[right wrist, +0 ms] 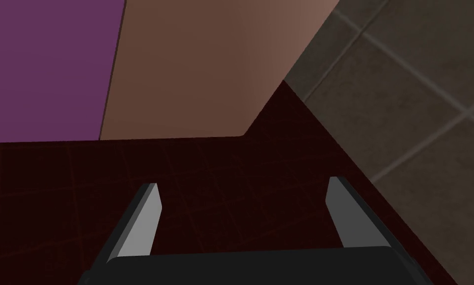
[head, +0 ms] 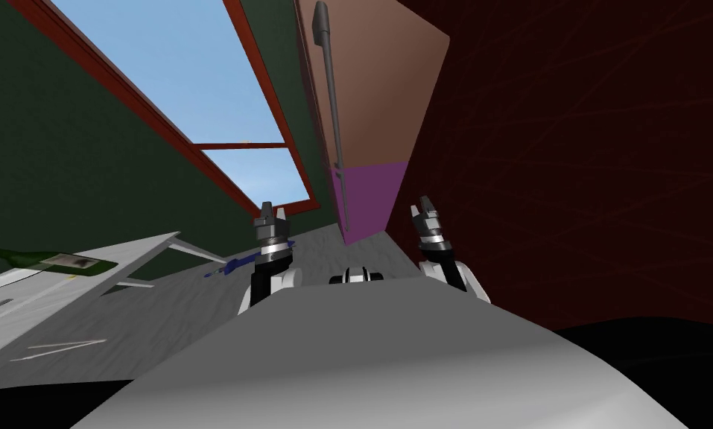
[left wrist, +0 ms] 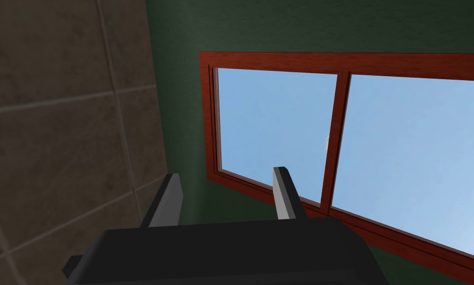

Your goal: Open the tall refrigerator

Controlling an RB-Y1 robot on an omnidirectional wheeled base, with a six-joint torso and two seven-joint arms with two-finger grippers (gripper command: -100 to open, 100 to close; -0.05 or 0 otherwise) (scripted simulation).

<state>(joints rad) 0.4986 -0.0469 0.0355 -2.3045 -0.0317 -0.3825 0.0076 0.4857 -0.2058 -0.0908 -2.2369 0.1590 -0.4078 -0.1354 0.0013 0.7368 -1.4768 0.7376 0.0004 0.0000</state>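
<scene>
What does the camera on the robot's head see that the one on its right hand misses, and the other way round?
Head view's own: the long grey handle on the brown refrigerator front, a red-framed window, a green bottle lying on a grey table, and the left jaws. Right wrist view's own: a tiled surface beyond the dark red wall. Shared: the refrigerator front, the purple panel adjoining it, the dark red wall, and the right jaws, standing open.

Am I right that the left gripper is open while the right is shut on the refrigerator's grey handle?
Not quite: the right gripper is open too and holds nothing, as the right wrist view shows. The left gripper is open.
</scene>
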